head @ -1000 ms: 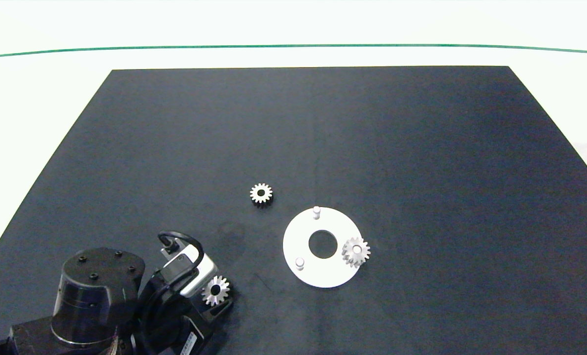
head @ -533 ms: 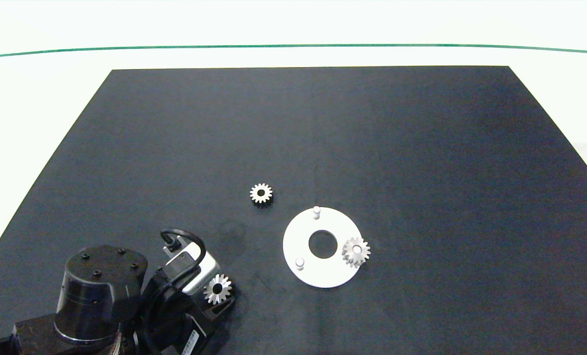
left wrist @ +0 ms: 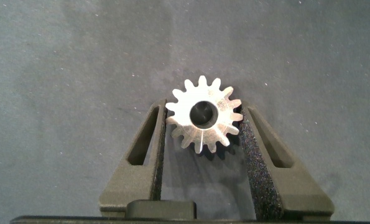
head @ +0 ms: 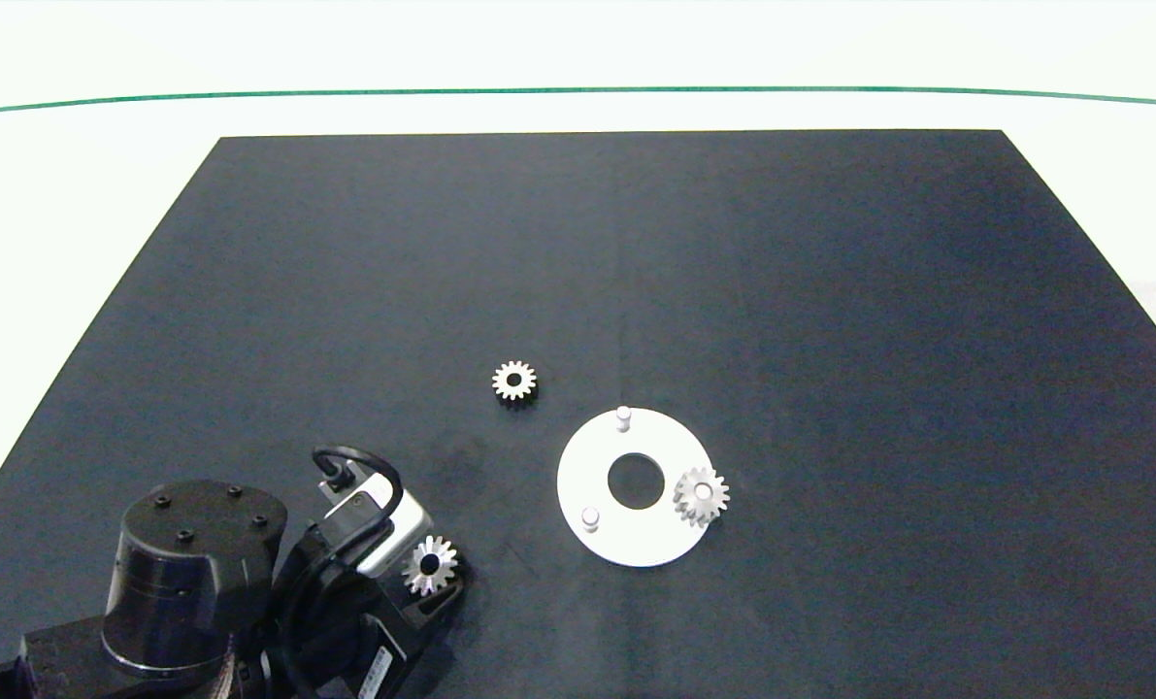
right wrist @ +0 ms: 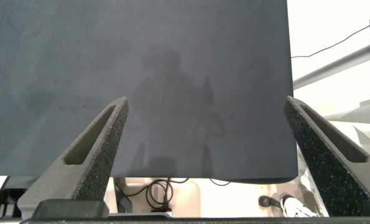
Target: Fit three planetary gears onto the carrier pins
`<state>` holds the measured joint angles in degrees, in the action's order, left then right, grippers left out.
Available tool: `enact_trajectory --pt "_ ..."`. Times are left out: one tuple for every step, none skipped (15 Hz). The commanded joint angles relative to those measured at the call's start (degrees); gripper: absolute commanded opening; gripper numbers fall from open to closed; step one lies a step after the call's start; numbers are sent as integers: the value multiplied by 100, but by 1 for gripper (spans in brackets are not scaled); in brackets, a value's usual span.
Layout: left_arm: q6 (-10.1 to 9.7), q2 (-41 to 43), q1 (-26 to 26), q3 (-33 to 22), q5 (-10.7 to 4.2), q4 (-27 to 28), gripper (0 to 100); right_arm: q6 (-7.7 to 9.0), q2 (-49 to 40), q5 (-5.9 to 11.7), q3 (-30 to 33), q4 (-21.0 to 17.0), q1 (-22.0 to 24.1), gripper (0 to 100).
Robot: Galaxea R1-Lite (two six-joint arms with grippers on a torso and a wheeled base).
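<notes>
My left gripper (head: 430, 573) at the mat's near left is shut on one planetary gear (head: 430, 564), a silver toothed wheel with a dark bore. In the left wrist view the gear (left wrist: 203, 115) sits flat between the two foam pads (left wrist: 160, 143), held a little above the mat. The white round carrier disc (head: 636, 549) lies right of centre. Two carrier pins (head: 623, 417) (head: 590, 518) stand bare, and a second gear (head: 701, 496) sits on the third pin. Another gear (head: 514, 381) lies loose on the mat, up and left of the disc. My right gripper (right wrist: 204, 102) is open, out of the head view.
A black mat (head: 830, 291) covers the white table, with a green line (head: 578, 92) beyond it. In the right wrist view the mat's edge (right wrist: 291, 93) shows, with cables and floor past it.
My left gripper has shifted slightly up and to the right, still holding its gear. The disc, the seated gear and the loose gear have not moved.
</notes>
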<state>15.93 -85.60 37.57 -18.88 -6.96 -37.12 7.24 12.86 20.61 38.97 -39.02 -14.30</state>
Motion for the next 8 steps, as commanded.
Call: enact_trajectory --pt "24 70 145 -36 -16 3 7 5 6 13 -4 -27 -3 100" --pt "6 96 277 -107 -25 56 7 5 6 13 -4 -27 -11 100" --pt "6 105 330 -195 -25 152 7 5 15 13 -13 -27 -11 100" --pt "6 114 400 -344 -33 267 7 5 15 13 -13 -27 -3 100" --pt "6 114 488 -476 -42 407 7 5 23 13 -13 -27 -3 100" --pt "6 114 541 -652 -60 539 7 5 23 13 -13 -27 -3 100" --pt "6 114 585 -889 -113 715 7 5 23 13 -13 -27 -3 100" --pt "15 114 593 -1109 -200 943 7 5 23 13 -13 -27 -3 100"
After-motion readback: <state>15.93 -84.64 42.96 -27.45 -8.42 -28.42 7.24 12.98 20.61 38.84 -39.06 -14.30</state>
